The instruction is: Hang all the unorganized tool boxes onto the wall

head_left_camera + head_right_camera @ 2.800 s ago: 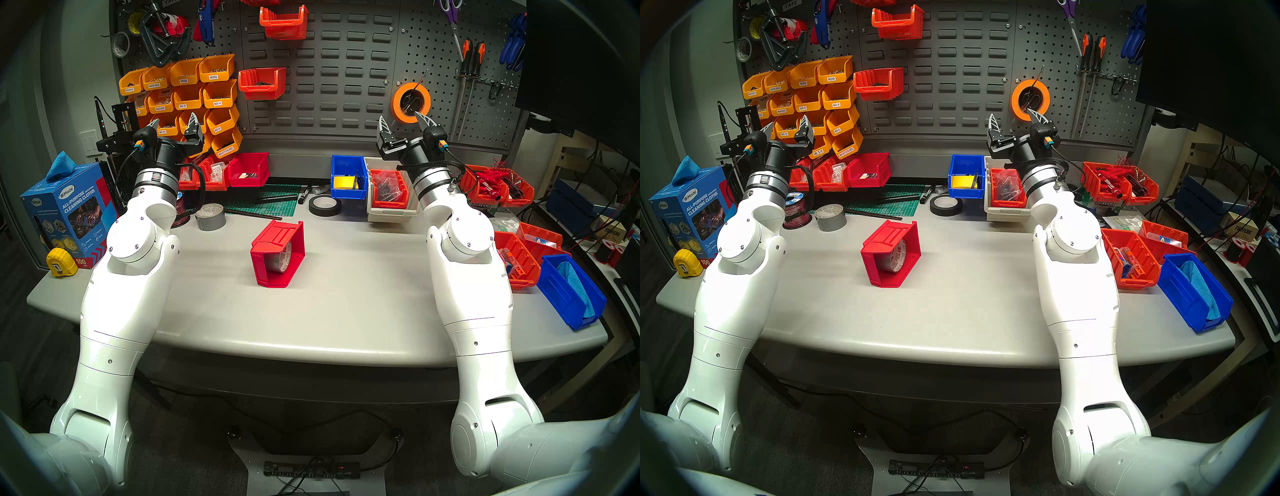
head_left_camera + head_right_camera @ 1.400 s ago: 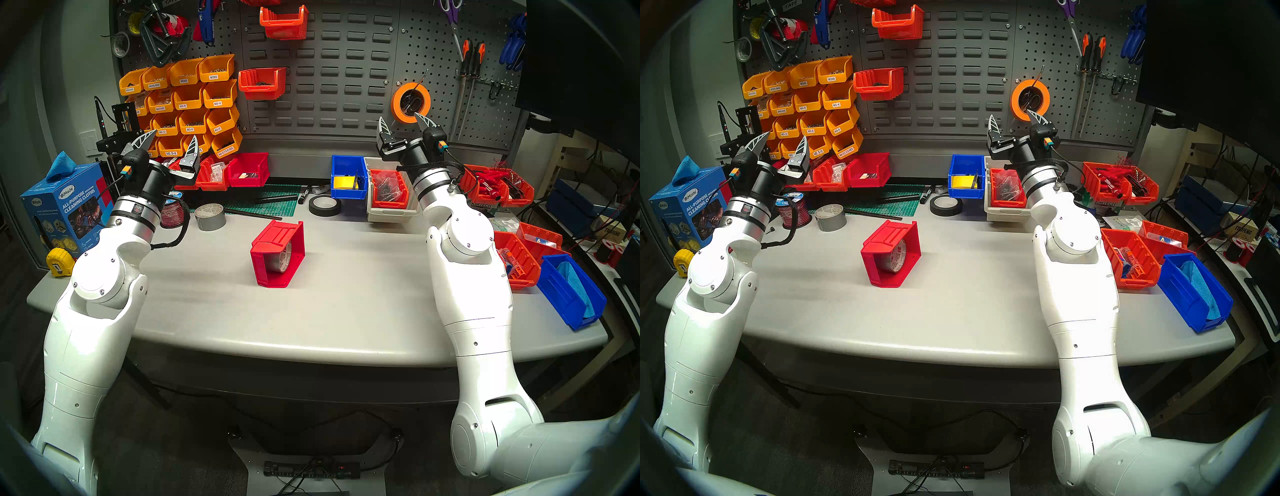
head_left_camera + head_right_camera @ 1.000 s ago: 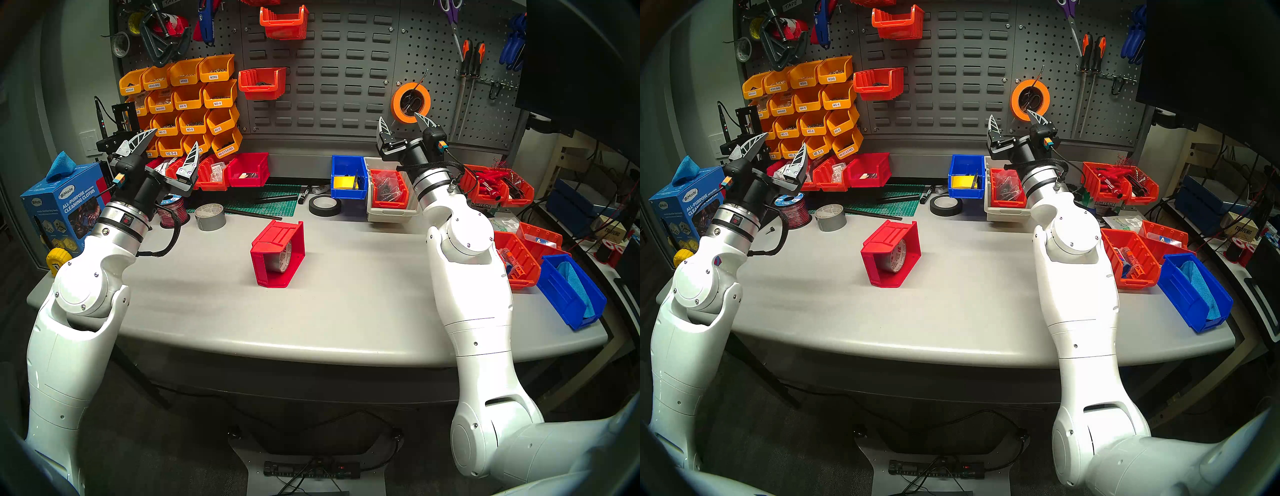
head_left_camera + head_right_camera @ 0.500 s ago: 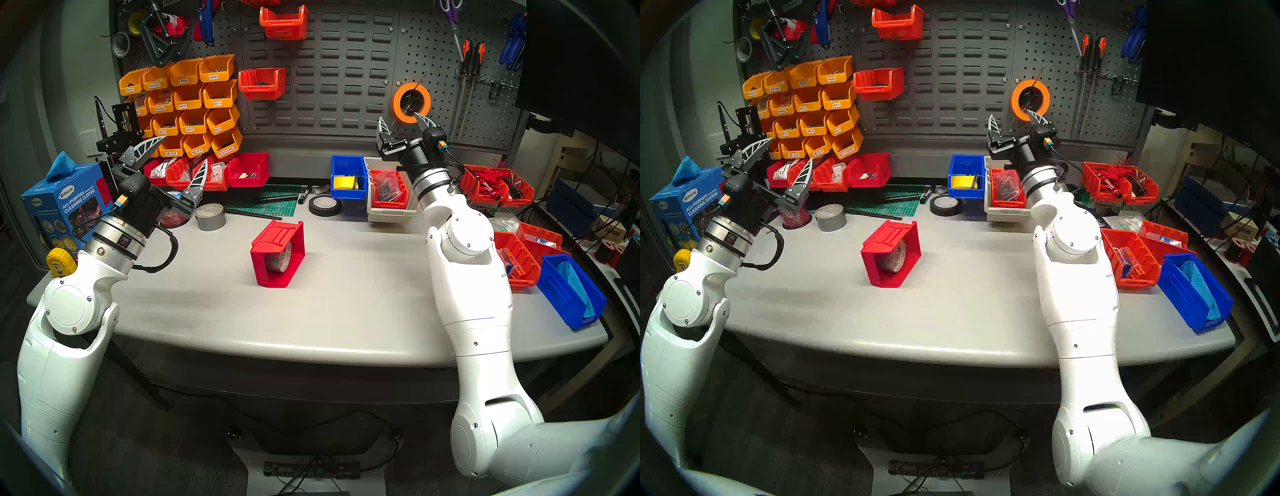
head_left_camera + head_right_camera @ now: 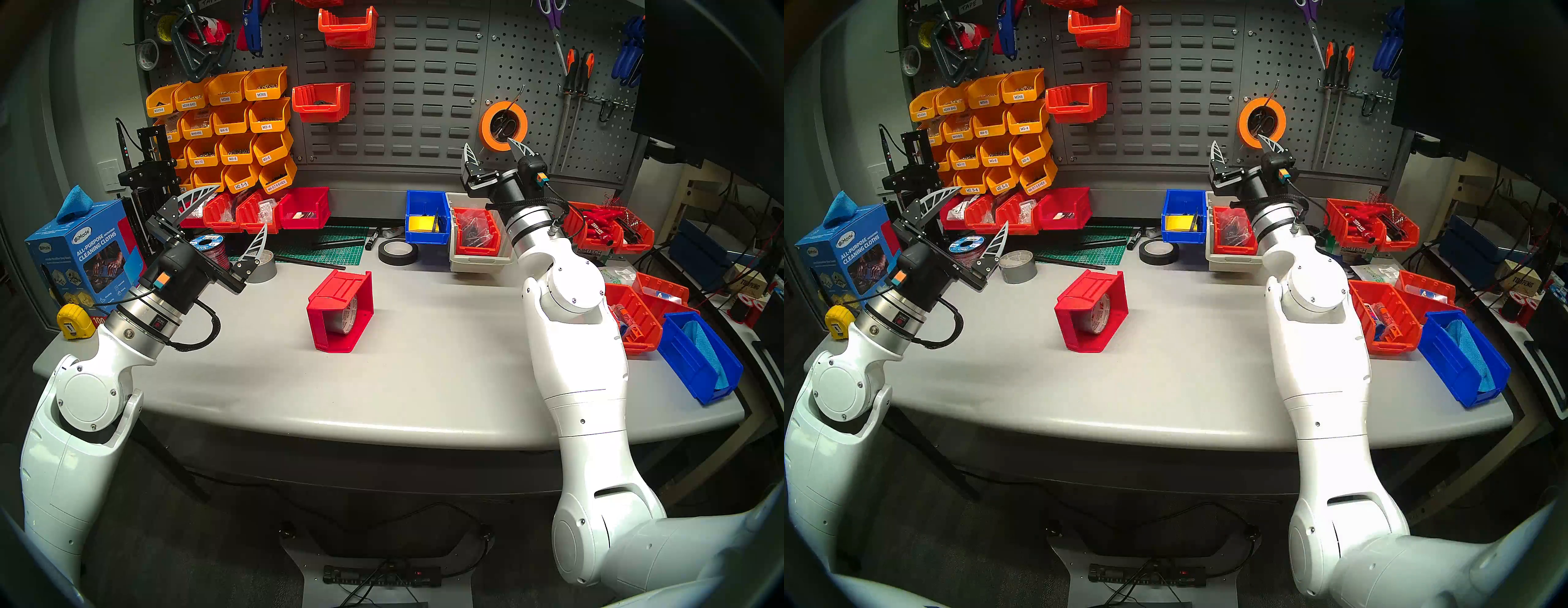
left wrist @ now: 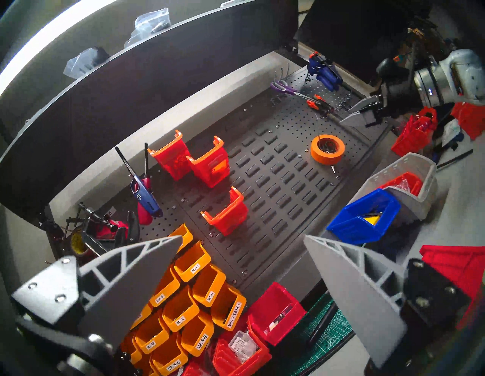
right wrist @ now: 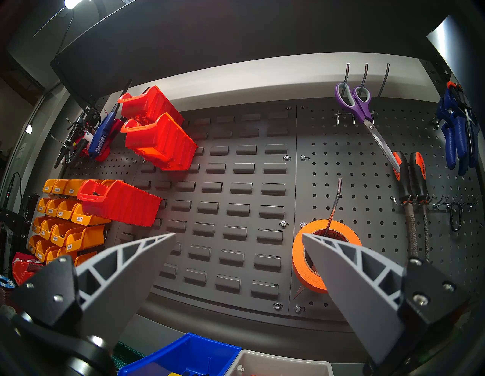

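A bright red tool box (image 5: 339, 312) lies on its side mid-table with a roll of tape inside; it also shows in the head stereo right view (image 5: 1091, 314) and at the right edge of the left wrist view (image 6: 459, 267). Three orange-red ribbed tool boxes (image 5: 321, 102) (image 5: 348, 26) hang on the dark grey louvred wall (image 5: 403, 93). My left gripper (image 5: 240, 206) (image 6: 243, 237) is open and empty, above the table left of the red box, tilted toward it. My right gripper (image 5: 488, 142) (image 7: 238, 234) is open and empty, close to the wall.
Yellow-orange labelled bins (image 5: 237, 127) fill the left pegboard. Red bins (image 5: 254, 212), a blue bin (image 5: 426, 216), a grey tape roll (image 5: 259, 265) and a black tape roll (image 5: 397, 252) line the back. Orange bins and a blue bin (image 5: 700, 361) crowd the right edge. Orange tape (image 5: 503, 126) hangs near my right gripper.
My left arm has dropped and pulled back to the left, the gripper turning toward the table's middle. The right arm and the red box have not moved.
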Controlling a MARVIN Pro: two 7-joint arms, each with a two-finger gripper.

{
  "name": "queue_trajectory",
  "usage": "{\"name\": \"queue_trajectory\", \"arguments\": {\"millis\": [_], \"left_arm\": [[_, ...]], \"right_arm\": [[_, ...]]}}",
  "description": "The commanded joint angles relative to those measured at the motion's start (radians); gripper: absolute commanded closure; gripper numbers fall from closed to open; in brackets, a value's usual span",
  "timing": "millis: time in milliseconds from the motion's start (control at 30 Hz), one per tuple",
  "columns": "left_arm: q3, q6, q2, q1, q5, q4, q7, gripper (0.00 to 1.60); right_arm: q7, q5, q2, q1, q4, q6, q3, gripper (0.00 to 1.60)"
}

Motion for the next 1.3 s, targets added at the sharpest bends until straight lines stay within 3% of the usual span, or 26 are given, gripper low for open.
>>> {"name": "queue_trajectory", "arguments": {"millis": [0, 233, 533, 767, 967, 1267], "left_arm": [[-0.019, -0.071, -0.001, 0.028, 0.059, 0.008, 0.005, 0.0], [-0.04, -0.127, 0.004, 0.057, 0.091, -0.002, -0.004, 0.0], [-0.11, -0.208, 0.038, 0.188, 0.088, -0.037, -0.088, 0.0], [-0.132, -0.239, 0.045, 0.22, 0.094, -0.043, -0.135, 0.0], [-0.088, -0.22, 0.041, 0.187, 0.13, -0.039, -0.144, 0.0], [0.038, -0.218, 0.026, 0.085, 0.246, 0.008, -0.122, 0.0]], "right_arm": [[-0.002, 0.0, 0.0, 0.007, -0.012, -0.001, 0.001, 0.0], [-0.002, 0.0, 0.0, 0.007, -0.012, -0.001, 0.001, 0.0], [-0.002, 0.0, 0.0, 0.007, -0.012, -0.001, 0.001, 0.0], [-0.002, 0.0, -0.001, 0.007, -0.012, -0.001, 0.001, 0.0], [-0.002, 0.0, -0.001, 0.007, -0.012, -0.001, 0.001, 0.0], [-0.002, 0.0, -0.001, 0.007, -0.012, -0.001, 0.001, 0.0]]}}
